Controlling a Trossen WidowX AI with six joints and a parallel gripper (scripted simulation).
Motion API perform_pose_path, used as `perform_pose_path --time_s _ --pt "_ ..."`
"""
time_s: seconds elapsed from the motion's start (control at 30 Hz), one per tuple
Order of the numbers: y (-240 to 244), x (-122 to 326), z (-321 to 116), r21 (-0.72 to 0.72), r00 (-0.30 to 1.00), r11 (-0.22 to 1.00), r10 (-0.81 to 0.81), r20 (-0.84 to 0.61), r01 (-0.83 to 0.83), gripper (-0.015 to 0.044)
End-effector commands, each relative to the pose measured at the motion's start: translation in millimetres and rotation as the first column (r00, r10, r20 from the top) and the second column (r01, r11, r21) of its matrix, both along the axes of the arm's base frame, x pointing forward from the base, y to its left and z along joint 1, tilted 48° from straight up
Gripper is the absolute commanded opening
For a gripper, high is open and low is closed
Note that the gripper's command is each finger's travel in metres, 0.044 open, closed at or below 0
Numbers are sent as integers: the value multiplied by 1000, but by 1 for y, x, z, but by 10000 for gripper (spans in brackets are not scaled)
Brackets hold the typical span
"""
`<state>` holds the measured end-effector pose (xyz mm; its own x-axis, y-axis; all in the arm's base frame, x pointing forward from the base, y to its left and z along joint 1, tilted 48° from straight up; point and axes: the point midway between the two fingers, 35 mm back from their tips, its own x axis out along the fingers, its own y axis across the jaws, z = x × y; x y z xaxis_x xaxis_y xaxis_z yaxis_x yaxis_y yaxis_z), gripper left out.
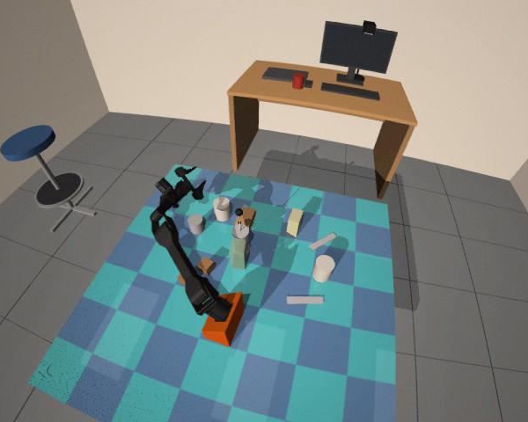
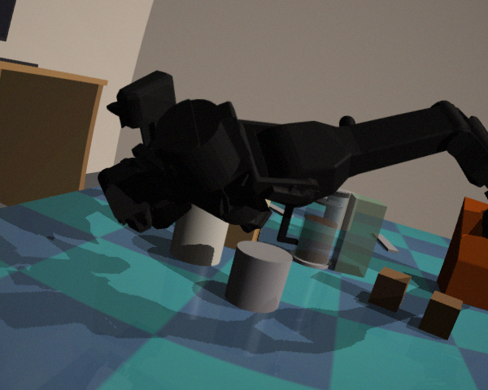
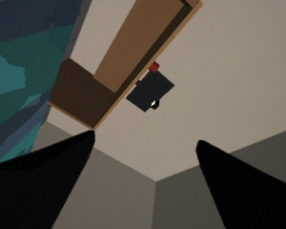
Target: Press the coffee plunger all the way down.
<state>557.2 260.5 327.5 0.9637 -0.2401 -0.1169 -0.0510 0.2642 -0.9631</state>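
Nearest the exterior camera stood a grey cylinder (image 2: 259, 277) on the checked mat (image 2: 89, 268), with two small brown blocks (image 2: 389, 288) off to its right, apparently scattered only as clutter around the task's thing. Just behind the cylinder the arm hung low and nearly level, stretched from its orange base (image 1: 223, 320) far out over the mat, which suggested a reach that had overshot rather than one lined up for pressing. The gripper (image 1: 189, 179) stood wide apart and held nothing; the wrist view showed both dark fingers spread with only the room's wall and the desk (image 3: 133, 57) between them, so the hand pointed away across the room, not down at any knob. The coffee press (image 1: 240, 229) stood upright near the mat's middle, tucked between a pale green block (image 1: 238, 254) and a brown box (image 1: 248, 215), well apart from the gripper, with its dark plunger knob (image 1: 238, 211) raised. By my judgement the plunger was not yet pressed, and the hand would need to swing back and come above the knob. Farthest off stood the monitor (image 1: 357, 47) and the desk.
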Motion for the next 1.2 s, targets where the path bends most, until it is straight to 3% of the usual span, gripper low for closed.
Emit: perform_pose_path --time_s 0.0,0.1,0.33,0.6,0.73,0.9,1.17 --pt "-1 1 0 4 1000 1000 1 -1 -1 426" --pt "-23 11 -4 57 1000 998 21 -11 -21 440" --pt "-118 31 -28 328 993 942 104 -60 -79 440" --pt "-248 -6 -71 692 974 721 178 -139 -33 440" --pt "-302 -49 -94 849 962 528 213 -173 36 440" --pt "-346 -122 -118 974 950 189 260 -173 126 440" --pt "-365 -240 -136 908 950 -372 303 -77 192 440"
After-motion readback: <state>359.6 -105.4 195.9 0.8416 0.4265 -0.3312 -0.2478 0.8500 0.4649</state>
